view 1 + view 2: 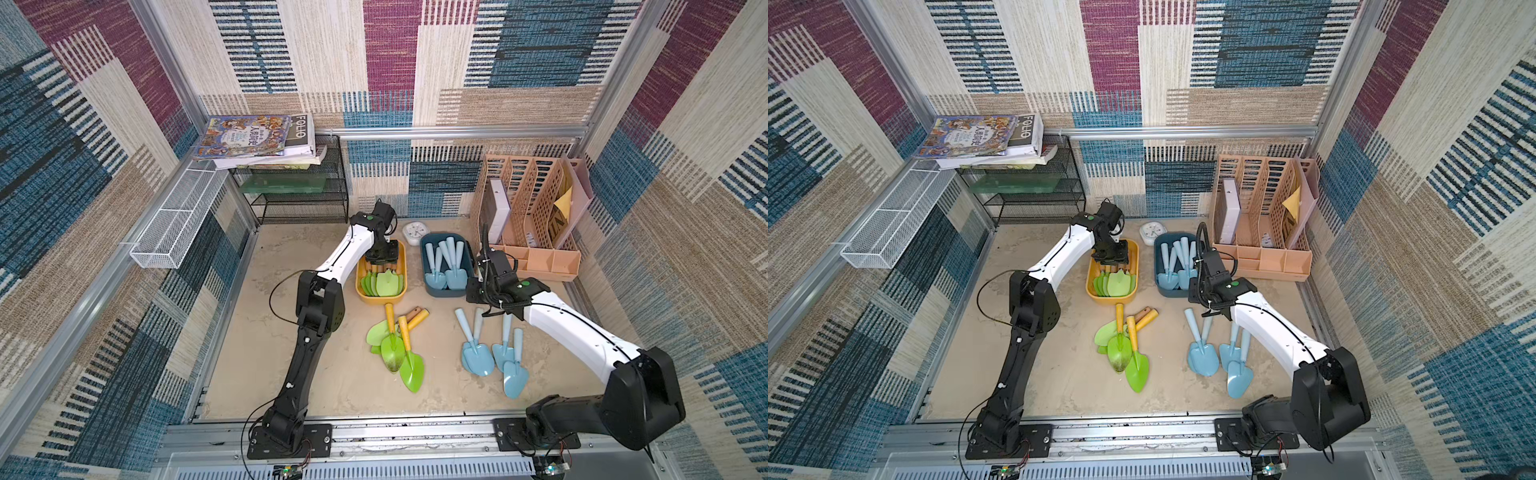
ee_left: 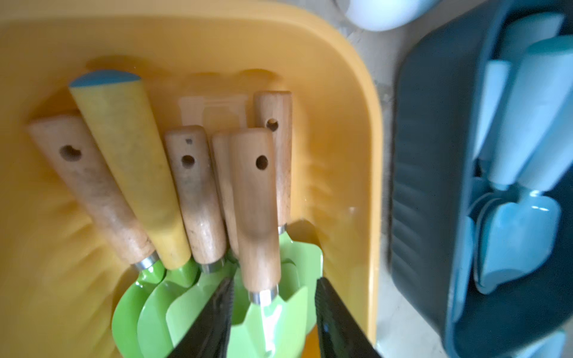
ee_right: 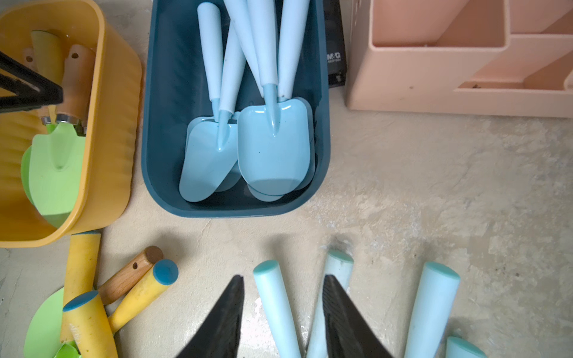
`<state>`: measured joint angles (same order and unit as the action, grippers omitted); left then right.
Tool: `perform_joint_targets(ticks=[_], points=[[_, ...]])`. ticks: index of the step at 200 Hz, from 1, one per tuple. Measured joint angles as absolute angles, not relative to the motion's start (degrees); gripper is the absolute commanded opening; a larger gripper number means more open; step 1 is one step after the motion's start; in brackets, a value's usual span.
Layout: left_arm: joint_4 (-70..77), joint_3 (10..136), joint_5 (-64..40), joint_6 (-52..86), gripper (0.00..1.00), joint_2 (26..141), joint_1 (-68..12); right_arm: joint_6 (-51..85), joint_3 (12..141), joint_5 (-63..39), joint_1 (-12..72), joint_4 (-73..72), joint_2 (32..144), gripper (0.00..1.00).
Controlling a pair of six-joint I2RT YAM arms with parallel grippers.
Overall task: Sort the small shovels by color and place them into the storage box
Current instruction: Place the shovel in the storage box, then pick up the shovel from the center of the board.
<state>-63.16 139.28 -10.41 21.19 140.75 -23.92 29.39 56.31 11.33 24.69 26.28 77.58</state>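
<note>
Past halfway, I judge: four green shovels point(image 1: 411, 370) and four blue shovels point(image 1: 478, 359) await on the tabletop point(image 1: 324, 374); my left end effector point(image 2: 275, 280) open inside the yellow box point(image 2: 341, 93), right end effector point(image 3: 283, 277) open.

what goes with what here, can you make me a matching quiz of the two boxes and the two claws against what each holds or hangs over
Column one:
1. yellow box
2. dark blue box
3. left claw
4. right claw

Column two:
A. open, above loose blue shovels on the table
B. holds green shovels
C. open, straddling a wooden-handled shovel
D. holds light blue shovels

Pairs: 1-B, 2-D, 3-C, 4-A
</note>
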Motion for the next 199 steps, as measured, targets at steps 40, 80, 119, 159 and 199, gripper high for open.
perform_joint_targets(ticks=[40,80,119,159,199], points=[[-62.67,133.73,-11.29,22.59,0.46,131.94,-24.27,29.80,54.68,10.87,24.69,26.15,77.34,0.46],[-60.27,117.82,-10.26,24.43,0.46,122.34,-24.49,29.85,51.37,8.38,25.32,25.93,77.67,0.47],[-53.06,96.68,-10.04,28.67,0.46,111.79,-24.43,30.30,49.30,5.82,28.56,25.63,79.68,0.47],[-48.56,91.09,-10.22,31.29,0.46,108.90,-24.45,31.70,48.14,5.87,28.99,24.95,81.47,0.46],[-47.03,90.96,-10.07,31.51,0.46,107.90,-24.45,31.77,47.53,5.98,28.91,24.27,83.02,0.46]])
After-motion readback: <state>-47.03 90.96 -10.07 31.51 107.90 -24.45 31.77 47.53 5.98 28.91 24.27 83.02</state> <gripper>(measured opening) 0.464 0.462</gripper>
